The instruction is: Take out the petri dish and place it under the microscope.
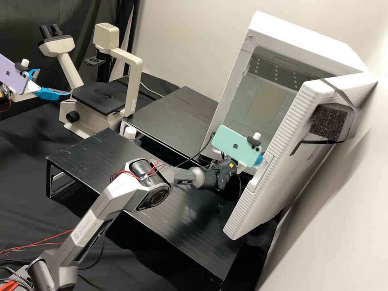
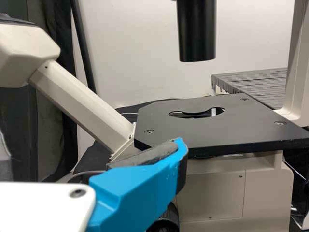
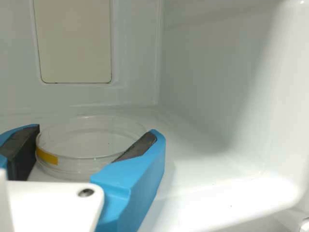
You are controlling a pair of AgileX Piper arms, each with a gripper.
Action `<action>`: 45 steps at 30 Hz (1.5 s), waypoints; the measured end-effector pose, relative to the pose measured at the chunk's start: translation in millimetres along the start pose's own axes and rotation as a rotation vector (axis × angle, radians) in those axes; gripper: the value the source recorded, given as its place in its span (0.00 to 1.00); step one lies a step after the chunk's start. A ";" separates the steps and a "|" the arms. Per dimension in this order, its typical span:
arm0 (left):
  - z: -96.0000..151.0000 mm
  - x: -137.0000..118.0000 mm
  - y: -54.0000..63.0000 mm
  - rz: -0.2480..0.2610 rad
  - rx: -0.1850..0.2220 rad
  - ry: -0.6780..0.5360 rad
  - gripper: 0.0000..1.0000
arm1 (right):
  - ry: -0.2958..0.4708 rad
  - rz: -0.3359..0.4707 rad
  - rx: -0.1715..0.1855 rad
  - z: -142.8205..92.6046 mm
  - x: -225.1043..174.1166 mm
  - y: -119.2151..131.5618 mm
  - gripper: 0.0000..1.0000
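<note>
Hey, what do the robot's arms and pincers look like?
The right arm is grey with black joints and thin red wires. Left pincer and right pincer are white with blue, dark-padded fingers. A lilac phone rides left, a mint-green phone right.

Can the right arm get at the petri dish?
Likely yes: the closed right gripper has its fingers either side of the petri dish, with nothing seen blocking them.

High view slanting down, close wrist views
</note>
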 end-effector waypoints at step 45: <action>0.0 0.0 0.0 0.000 0.000 0.000 1.00 | 0.107 0.217 0.033 -2.4 -117.7 11.2 0.00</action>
